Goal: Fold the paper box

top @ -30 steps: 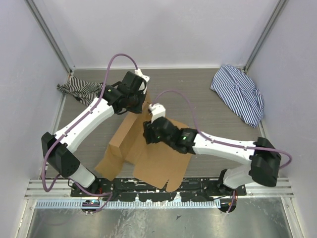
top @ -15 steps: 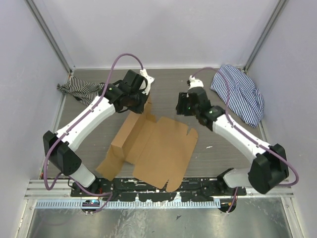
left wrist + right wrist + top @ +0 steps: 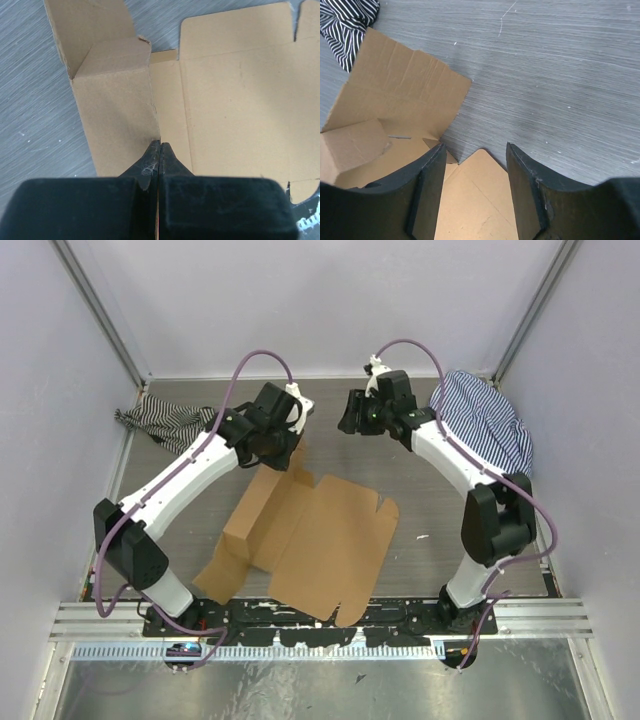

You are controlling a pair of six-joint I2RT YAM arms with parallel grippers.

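Flat for the most part, the paper box [image 3: 330,535] lies on the table [image 3: 420,455] just left of its middle and toward its near edge. It is a plain brown cardboard die-cut sheet, unprinted on every face in view. One long side wall [image 3: 255,510] stands folded up along a crease, and a broad panel with a notched edge lies flat beside it. The standing wall runs on a diagonal, from the table's near-left toward its far middle, and the notched edge faces the table's right side.

The left gripper [image 3: 283,445] is at the wall's far end. Its wrist camera shows the fingers [image 3: 150,160] pressed together above the wall's cardboard edge.

The right gripper [image 3: 350,415] hangs over the table's far middle, clear of the sheet, with its fingers [image 3: 432,170] part open and nothing between them.

A dark striped cloth [image 3: 160,423] sits at the table's far-left corner. A blue striped cloth [image 3: 485,430] sits at its far-right corner.
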